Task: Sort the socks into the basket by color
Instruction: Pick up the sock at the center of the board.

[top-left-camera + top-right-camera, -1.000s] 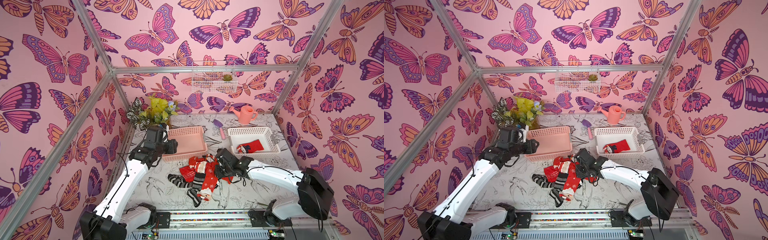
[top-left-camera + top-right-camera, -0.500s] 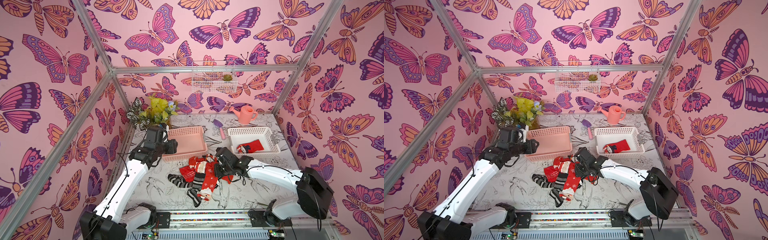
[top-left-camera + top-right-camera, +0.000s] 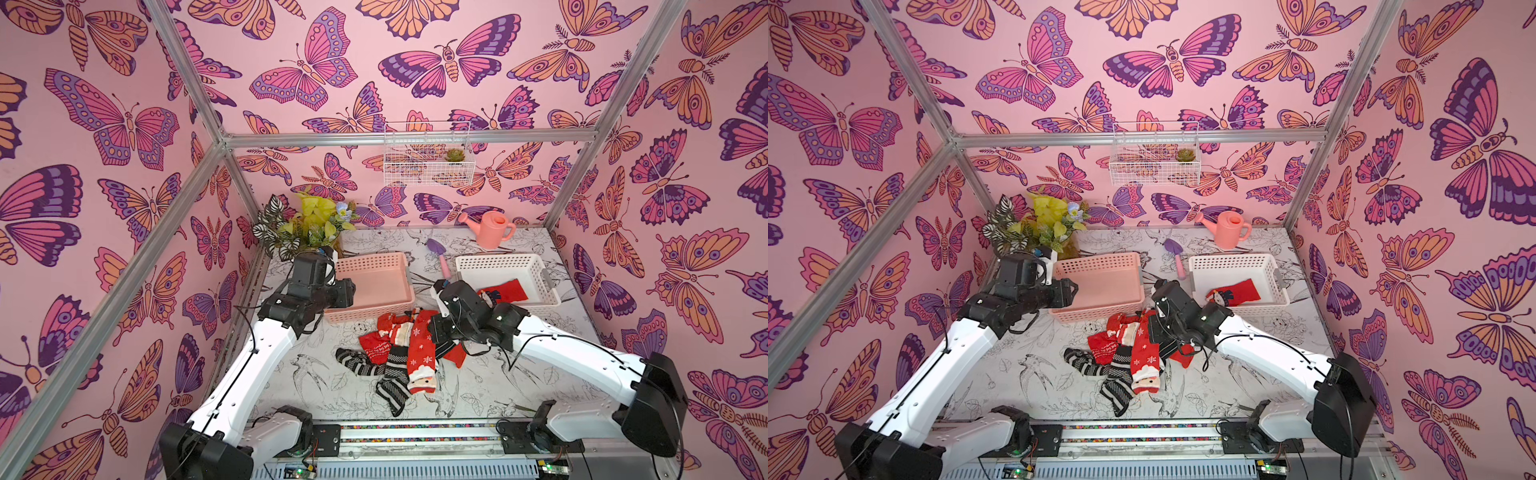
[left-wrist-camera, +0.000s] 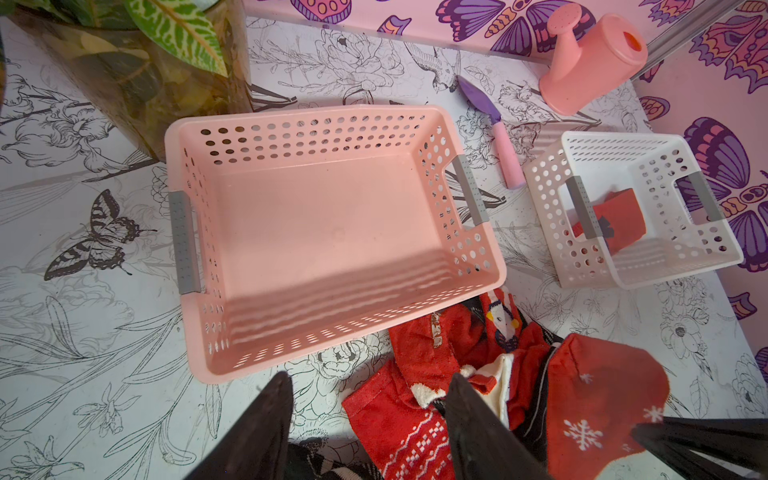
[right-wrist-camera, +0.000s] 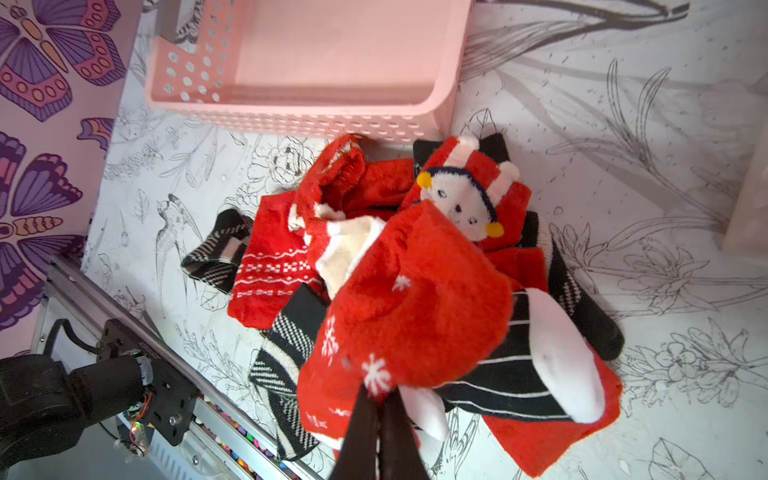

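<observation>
While the white basket [image 3: 498,262] at far right holds one red sock [image 3: 506,290], the pile [image 3: 390,357] lies mid-table; my right gripper [image 5: 379,401] clenches a snowflake sock [image 5: 415,299] there, best lifted straight up, shedding neighbours; my left gripper [image 4: 369,378] hangs released.

place: likely lab booth | cue: aluminium frame [image 3: 374,139] (butterfly wallpaper [image 3: 303,70])
</observation>
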